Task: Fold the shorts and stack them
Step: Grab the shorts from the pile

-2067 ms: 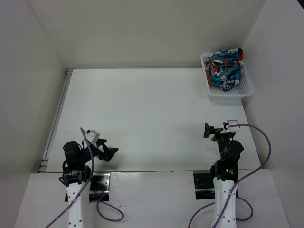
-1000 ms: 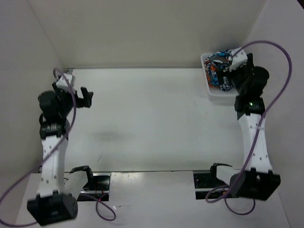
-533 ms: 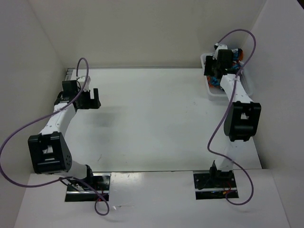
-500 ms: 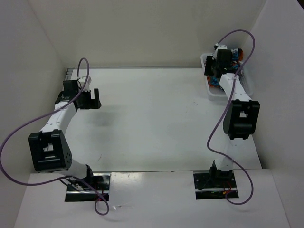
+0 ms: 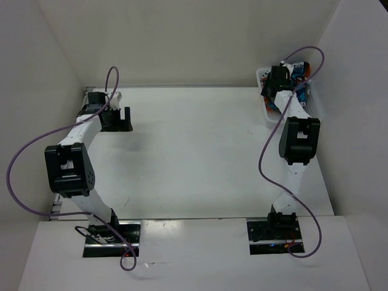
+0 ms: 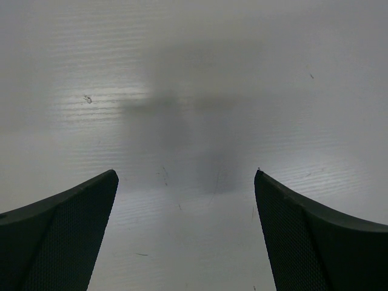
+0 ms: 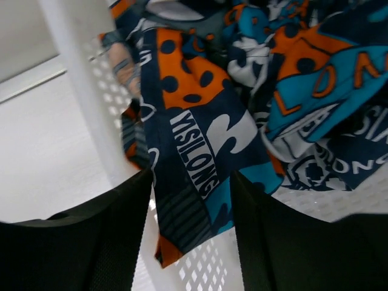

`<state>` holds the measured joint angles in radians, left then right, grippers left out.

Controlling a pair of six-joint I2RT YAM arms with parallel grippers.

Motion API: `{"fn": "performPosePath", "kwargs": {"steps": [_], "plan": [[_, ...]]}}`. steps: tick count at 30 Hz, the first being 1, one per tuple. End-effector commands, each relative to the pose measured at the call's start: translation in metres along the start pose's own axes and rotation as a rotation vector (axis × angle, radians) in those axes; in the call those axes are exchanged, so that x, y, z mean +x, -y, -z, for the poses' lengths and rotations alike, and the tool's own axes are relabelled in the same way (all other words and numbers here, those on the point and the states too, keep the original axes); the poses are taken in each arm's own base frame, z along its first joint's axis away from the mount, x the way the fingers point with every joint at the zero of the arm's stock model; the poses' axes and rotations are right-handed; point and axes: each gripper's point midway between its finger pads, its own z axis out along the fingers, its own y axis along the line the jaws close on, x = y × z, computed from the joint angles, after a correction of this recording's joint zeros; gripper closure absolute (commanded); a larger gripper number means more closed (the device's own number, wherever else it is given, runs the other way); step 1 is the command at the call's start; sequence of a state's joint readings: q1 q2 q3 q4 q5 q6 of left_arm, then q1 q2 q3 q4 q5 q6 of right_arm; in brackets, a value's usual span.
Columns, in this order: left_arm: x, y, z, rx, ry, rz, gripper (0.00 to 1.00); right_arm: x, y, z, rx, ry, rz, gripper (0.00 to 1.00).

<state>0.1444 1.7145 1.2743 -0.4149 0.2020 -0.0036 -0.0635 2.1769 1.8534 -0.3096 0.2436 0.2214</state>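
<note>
**Right arm reaches further into the basket; left arm stretches toward the far-left corner**

Since half a second ago, both arms have reached further out. The left tool (image 5: 117, 120) has moved from mid-left of the desk (image 5: 194, 157) up toward its far-left corner, and the right arm's elbow has shifted closer to the basket (image 5: 313, 108). Two seconds ago both arms were folded near their bases.

The left tool (image 6: 185, 174) hangs above bare desk surface with its jaws spread wide and nothing between them. Its shadow falls on the desk beneath it.

The right tool (image 5: 270, 97) sits at the basket in the far-right corner of the desk. In the right wrist view the right tool (image 7: 191, 182) has its jaws parted to a middling gap, narrower than the left's. A fold of the shorts (image 7: 200, 109) lies between the two fingers, right by the white mesh wall of the basket (image 7: 79, 73). No squeeze on the cloth is visible.

The shorts (image 5: 299, 71) lie crumpled inside the basket, unfolded, with the teal, orange and navy print bunched against its wall.
</note>
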Motion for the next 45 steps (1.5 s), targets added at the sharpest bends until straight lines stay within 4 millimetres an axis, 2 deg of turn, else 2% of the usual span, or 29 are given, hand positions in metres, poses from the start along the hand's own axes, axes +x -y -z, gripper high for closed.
{"fn": "performPosePath", "kwargs": {"steps": [1, 3, 4, 6, 7, 10, 13, 14, 15, 17, 18, 19, 22, 24, 26, 27, 28, 29, 34, 35, 37, 38, 39, 40, 41, 42, 44, 45], "plan": [[-0.015, 0.003, 0.0, 0.003, 0.012, -0.015, 0.0, -0.034, 0.021, -0.004, 0.128, 0.105, -0.082, 0.39], [-0.017, 0.007, -0.003, 0.009, 0.011, -0.022, 0.0, -0.03, 0.028, -0.013, 0.171, 0.109, -0.081, 0.3], [-0.019, 0.007, -0.001, 0.009, 0.01, -0.022, 0.0, -0.035, 0.029, -0.012, 0.182, 0.121, -0.085, 0.23], [-0.018, 0.007, -0.003, 0.01, -0.001, -0.02, 0.0, -0.027, 0.033, -0.021, 0.206, 0.11, -0.079, 0.17], [-0.018, 0.004, -0.003, -0.002, -0.002, -0.02, 0.0, -0.034, 0.031, -0.02, 0.201, 0.129, -0.086, 0.15], [-0.015, 0.008, -0.008, 0.005, -0.02, -0.024, 0.0, -0.016, 0.021, -0.033, 0.146, 0.078, -0.064, 0.11], [-0.014, 0.017, -0.01, 0.019, -0.031, -0.039, 0.0, -0.002, 0.023, -0.043, 0.137, 0.042, -0.068, 0.09], [-0.02, 0.017, -0.009, 0.018, -0.019, -0.042, 0.0, 0.003, 0.022, -0.046, 0.129, 0.03, -0.065, 0.16], [-0.019, 0.022, -0.01, 0.025, -0.021, -0.05, 0.0, 0.008, 0.023, -0.047, 0.132, 0.021, -0.062, 0.35], [-0.019, 0.021, -0.015, 0.025, -0.03, -0.048, 0.0, 0.01, 0.026, -0.047, 0.129, 0.008, -0.075, 0.56], [-0.025, 0.021, -0.013, 0.025, -0.016, -0.051, 0.0, 0.005, 0.026, -0.044, 0.126, 0.016, -0.078, 0.74], [-0.03, 0.022, -0.012, 0.024, -0.004, -0.054, 0.0, 0.005, 0.026, -0.044, 0.126, 0.016, -0.078, 0.8], [-0.031, 0.024, -0.013, 0.038, -0.004, -0.054, 0.0, -0.023, 0.026, -0.033, 0.132, 0.08, -0.087, 1.0], [-0.031, 0.025, -0.013, 0.048, -0.003, -0.053, 0.0, -0.045, 0.03, -0.021, 0.155, 0.13, -0.092, 1.0], [-0.034, 0.028, -0.01, 0.059, 0.006, -0.055, 0.0, -0.071, 0.029, -0.005, 0.149, 0.184, -0.11, 1.0], [-0.037, 0.029, -0.007, 0.058, 0.017, -0.058, 0.0, -0.077, 0.031, 0.0, 0.159, 0.199, -0.115, 1.0], [-0.04, 0.035, -0.003, 0.065, 0.027, -0.07, 0.0, -0.095, 0.032, 0.015, 0.159, 0.237, -0.128, 1.0], [-0.041, 0.041, -0.004, 0.074, 0.034, -0.082, 0.0, -0.102, 0.031, 0.022, 0.153, 0.253, -0.148, 1.0], [-0.078, 0.054, 0.019, 0.076, 0.154, -0.125, 0.0, -0.137, 0.033, 0.074, 0.137, 0.314, -0.243, 1.0], [-0.089, 0.056, 0.026, 0.075, 0.188, -0.132, 0.0, -0.153, 0.028, 0.1, 0.113, 0.35, -0.251, 1.0], [-0.105, 0.06, 0.041, 0.084, 0.244, -0.144, 0.0, -0.162, 0.03, 0.121, 0.102, 0.377, -0.271, 1.0], [-0.115, 0.062, 0.048, 0.083, 0.278, -0.152, 0.0, -0.181, 0.027, 0.153, 0.073, 0.429, -0.286, 1.0], [-0.121, 0.069, 0.057, 0.089, 0.309, -0.165, 0.0, -0.178, 0.023, 0.16, 0.056, 0.424, -0.281, 1.0], [-0.126, 0.07, 0.064, 0.089, 0.331, -0.17, 0.0, -0.181, 0.025, 0.173, 0.054, 0.439, -0.273, 1.0], [-0.127, 0.082, 0.066, 0.108, 0.348, -0.191, 0.0, -0.196, 0.029, 0.202, 0.035, 0.492, -0.292, 1.0], [-0.132, 0.089, 0.078, 0.115, 0.375, -0.202, 0.0, -0.198, 0.026, 0.213, 0.021, 0.512, -0.28, 1.0], [-0.131, 0.1, 0.084, 0.131, 0.399, -0.22, 0.0, -0.21, 0.032, 0.24, 0.013, 0.568, -0.259, 1.0], [-0.135, 0.106, 0.096, 0.138, 0.434, -0.233, 0.0, -0.226, 0.026, 0.274, -0.039, 0.639, -0.244, 1.0]]}}
